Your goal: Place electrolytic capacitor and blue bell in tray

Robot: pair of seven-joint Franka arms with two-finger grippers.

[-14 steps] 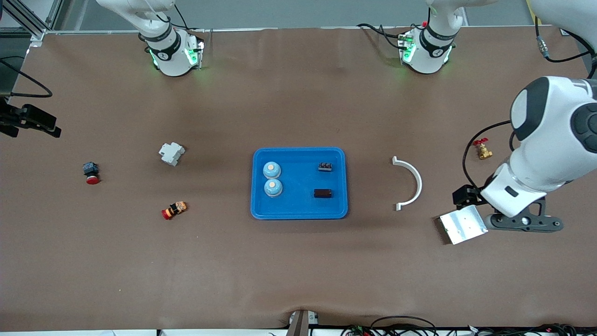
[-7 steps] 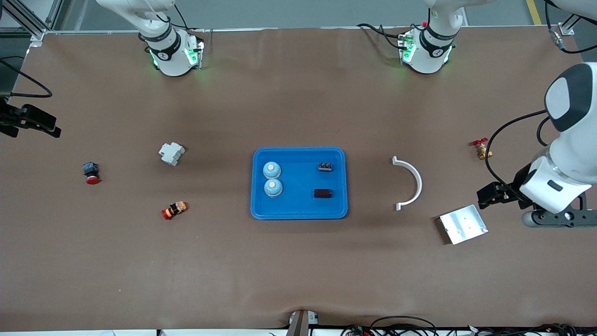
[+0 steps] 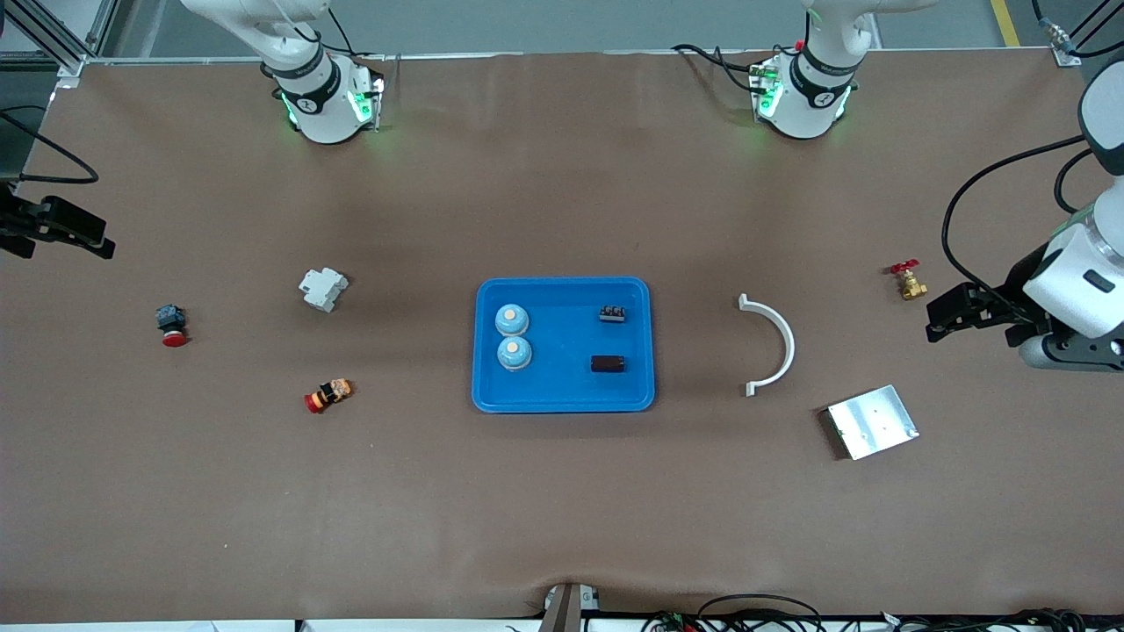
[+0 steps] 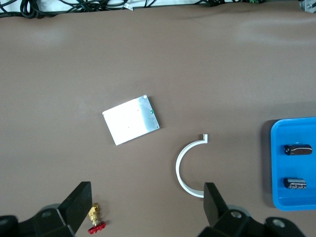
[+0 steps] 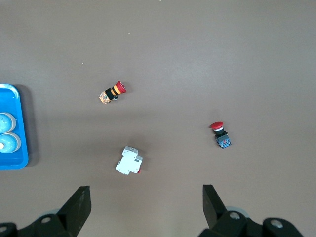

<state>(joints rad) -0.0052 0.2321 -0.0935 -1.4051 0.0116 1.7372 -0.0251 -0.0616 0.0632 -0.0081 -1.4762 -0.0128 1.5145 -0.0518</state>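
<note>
Left arm pulls away; tray point(image 3: 563, 399) already loaded.
Left pincer point(image 3: 944, 320) retreats toward the desk's end, spread wide and empty; right pincer point(image 5: 143, 207) waits, wide and empty.

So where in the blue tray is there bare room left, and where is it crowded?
In the tray, the middle strip between the two blue bells and the dark parts, capacitor and terminal block, is bare, as is the strip nearest the front camera. The right arm's end, where the bells touch, is crowded.

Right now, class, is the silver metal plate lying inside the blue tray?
No. The silver metal plate lies on the bare table, apart from the blue tray, toward the left arm's end.
</note>
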